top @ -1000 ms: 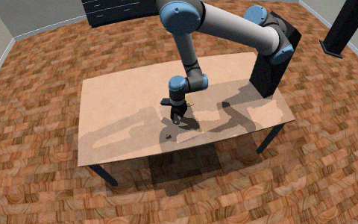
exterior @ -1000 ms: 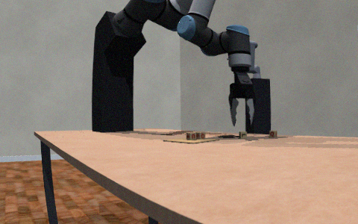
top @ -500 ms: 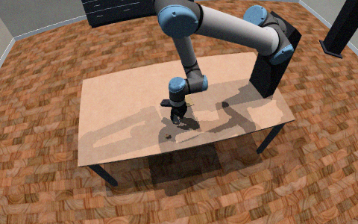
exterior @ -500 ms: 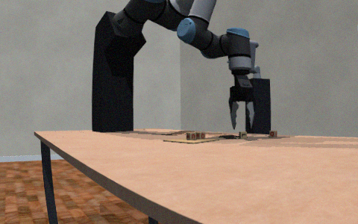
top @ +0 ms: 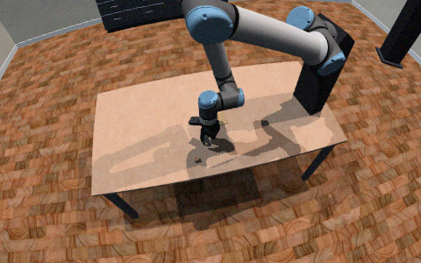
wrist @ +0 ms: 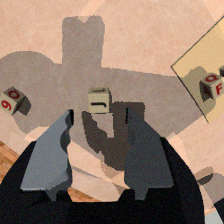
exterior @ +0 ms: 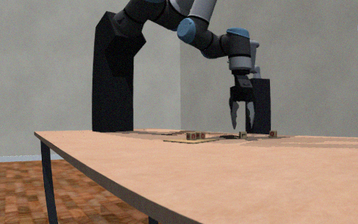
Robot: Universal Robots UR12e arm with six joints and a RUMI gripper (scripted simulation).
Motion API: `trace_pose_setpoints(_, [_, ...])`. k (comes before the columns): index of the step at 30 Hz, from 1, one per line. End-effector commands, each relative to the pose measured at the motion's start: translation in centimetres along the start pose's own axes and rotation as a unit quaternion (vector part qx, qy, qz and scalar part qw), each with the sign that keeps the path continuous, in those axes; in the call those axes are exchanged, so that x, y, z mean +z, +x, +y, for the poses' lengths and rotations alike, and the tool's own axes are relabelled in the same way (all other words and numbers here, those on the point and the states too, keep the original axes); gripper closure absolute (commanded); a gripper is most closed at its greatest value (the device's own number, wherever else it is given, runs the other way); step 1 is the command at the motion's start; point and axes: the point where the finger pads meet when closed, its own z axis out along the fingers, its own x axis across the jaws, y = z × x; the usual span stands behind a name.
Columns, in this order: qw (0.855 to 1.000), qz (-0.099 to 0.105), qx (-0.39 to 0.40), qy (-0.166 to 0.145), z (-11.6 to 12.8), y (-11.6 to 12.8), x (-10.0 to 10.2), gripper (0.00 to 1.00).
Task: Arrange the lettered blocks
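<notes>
My gripper (wrist: 99, 109) hangs open and empty above a pale block with a dark mark on top (wrist: 99, 100), which lies on the table just ahead of the fingertips. In the side view the gripper (exterior: 242, 119) is a short way above that block (exterior: 243, 134). A block with red characters (wrist: 12, 100) lies on the table to the left; it also shows in the side view (exterior: 273, 133). The tan mat (wrist: 205, 70) is at the right, with two red-lettered blocks (wrist: 212, 86) side by side on it. They also show in the side view (exterior: 196, 136).
The arm's black base column (top: 319, 83) stands at the table's far right edge. The table's near edge (wrist: 10, 155) shows at the lower left of the wrist view. A dark cabinet (top: 139, 13) stands on the floor behind the table.
</notes>
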Motion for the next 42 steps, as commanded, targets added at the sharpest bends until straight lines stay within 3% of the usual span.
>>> trace_pose_setpoints(1, [1.000, -0.001, -0.001, 0.001, -0.1, -0.3, 0.0, 0.63])
trace_pose_setpoints(25, [1.000, -0.001, -0.001, 0.001, -0.1, -0.4, 0.1, 0.63])
trace_pose_setpoints(42, [1.000, -0.002, -0.001, 0.001, -0.1, -0.5, 2.4, 0.63])
